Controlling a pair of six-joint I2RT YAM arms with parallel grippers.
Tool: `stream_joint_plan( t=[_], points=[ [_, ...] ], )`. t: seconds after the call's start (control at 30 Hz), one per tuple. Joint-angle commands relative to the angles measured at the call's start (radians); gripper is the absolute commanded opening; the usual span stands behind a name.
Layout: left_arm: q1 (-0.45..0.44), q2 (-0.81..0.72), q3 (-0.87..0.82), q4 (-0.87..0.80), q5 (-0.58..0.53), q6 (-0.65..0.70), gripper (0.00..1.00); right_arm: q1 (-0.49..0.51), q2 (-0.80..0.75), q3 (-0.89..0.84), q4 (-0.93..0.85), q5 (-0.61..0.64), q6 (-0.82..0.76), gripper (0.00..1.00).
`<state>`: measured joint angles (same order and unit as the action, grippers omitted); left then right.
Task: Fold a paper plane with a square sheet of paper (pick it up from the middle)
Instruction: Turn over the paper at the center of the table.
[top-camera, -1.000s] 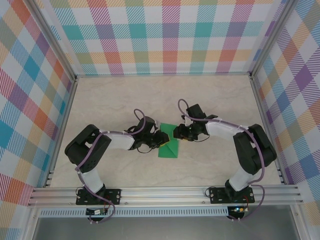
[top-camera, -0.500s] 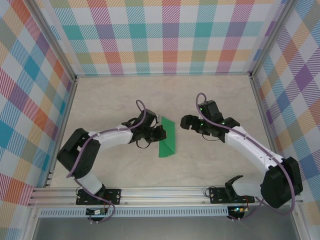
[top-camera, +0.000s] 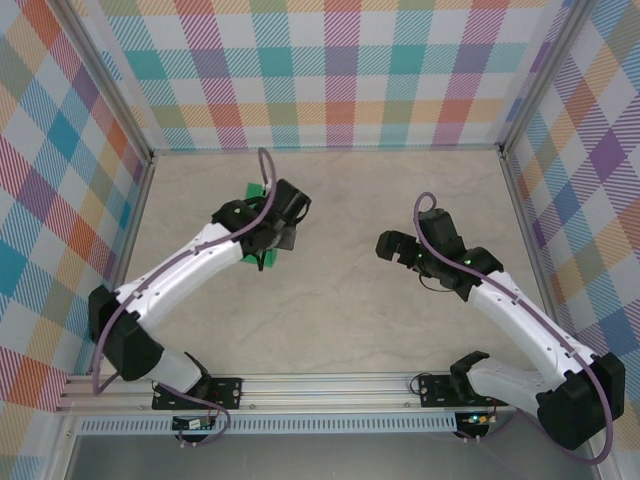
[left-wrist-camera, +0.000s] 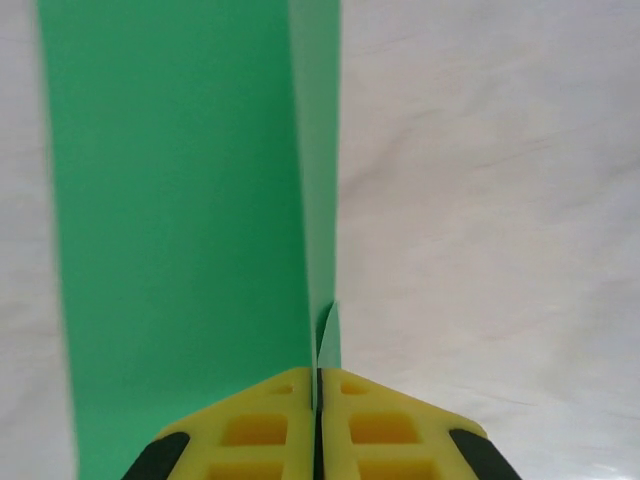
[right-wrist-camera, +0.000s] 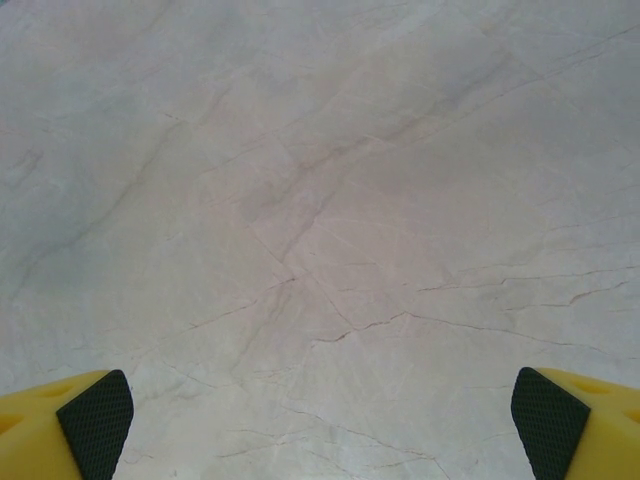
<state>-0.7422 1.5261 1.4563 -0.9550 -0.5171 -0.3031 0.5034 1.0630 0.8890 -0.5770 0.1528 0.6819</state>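
Note:
The paper plane (left-wrist-camera: 180, 200) is folded green paper with a broad flat panel to the left and a narrow strip along the centre crease. My left gripper (left-wrist-camera: 318, 385) is shut on that crease, its yellow fingers pressed together with the paper edge between them. In the top view the left gripper (top-camera: 272, 235) is left of the middle of the table, and the paper plane (top-camera: 255, 189) sticks out beyond and below it. My right gripper (top-camera: 385, 245) stands open at mid right, apart from the paper. Its fingertips (right-wrist-camera: 95, 420) frame bare table with nothing between them.
The marble-look table (top-camera: 340, 310) is boxed in by checked walls (top-camera: 330, 70) at the back and both sides. An aluminium rail (top-camera: 330, 390) runs along the near edge, where both arm bases sit.
The left arm has carried the green paper from the table's middle to the left. The right gripper let go, opened wide and drew back to the right.

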Motion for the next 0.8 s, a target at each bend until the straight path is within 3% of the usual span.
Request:
stream_joint_plan(
  t=[0.0,0.2,0.4,0.77],
  points=[
    [-0.038,0.153,0.026,-0.221,-0.376,0.045,0.07,-0.008,-0.005,0.008,-0.051,0.044,0.043,1.0],
    [-0.072,0.366,0.08,-0.214,-0.462,0.037,0.07,-0.009,-0.004,0.068,-0.165,0.134,0.042,1.0],
    [-0.093,0.55,0.131,-0.177,-0.472,0.006,0.06,-0.017,-0.038,0.071,-0.209,0.201,0.048,1.0],
    [-0.158,0.702,0.165,-0.143,-0.437,-0.059,0.08,-0.043,0.028,0.086,-0.178,0.197,-0.012,1.0]
  ],
)
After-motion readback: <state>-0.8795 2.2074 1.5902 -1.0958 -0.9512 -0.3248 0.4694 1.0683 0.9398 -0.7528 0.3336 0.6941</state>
